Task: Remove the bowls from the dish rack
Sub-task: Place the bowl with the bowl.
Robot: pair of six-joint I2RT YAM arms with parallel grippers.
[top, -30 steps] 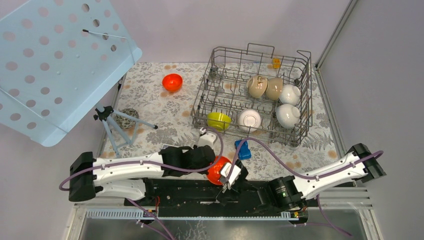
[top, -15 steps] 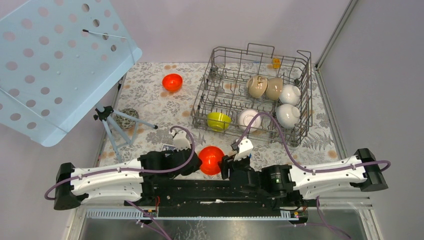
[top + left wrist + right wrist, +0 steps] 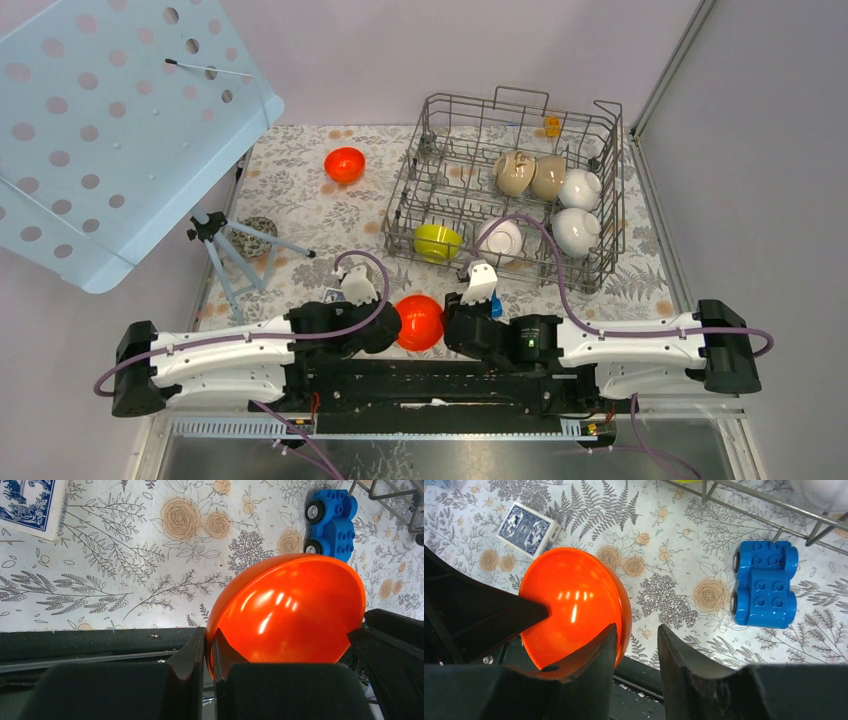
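An orange-red bowl (image 3: pixel 420 322) hangs tilted over the table's near edge. My left gripper (image 3: pixel 210 635) is shut on its rim, one finger inside and one outside. My right gripper (image 3: pixel 636 630) is open with a narrow gap, right at the bowl's (image 3: pixel 574 605) other rim; the rim sits between its fingers. The grey wire dish rack (image 3: pixel 470 100) holds a yellow-green bowl (image 3: pixel 437 241), three white bowls (image 3: pixel 499 239) (image 3: pixel 577 232) (image 3: pixel 580 188) and two beige ones (image 3: pixel 515 173) (image 3: pixel 548 177). A second orange-red bowl (image 3: pixel 344 164) stands on the table, far left of the rack.
A blue toy car (image 3: pixel 765 584) lies just in front of the rack, right of the held bowl. A blue card deck (image 3: pixel 528 529) lies to the left. A small tripod (image 3: pixel 225 250), a speckled ball (image 3: pixel 258 237) and a pale blue perforated panel (image 3: pixel 110 130) are at the left.
The held bowl has shifted left and farther from the near edge with my left gripper. My right gripper came up to its right rim and its jaws have narrowed a lot.
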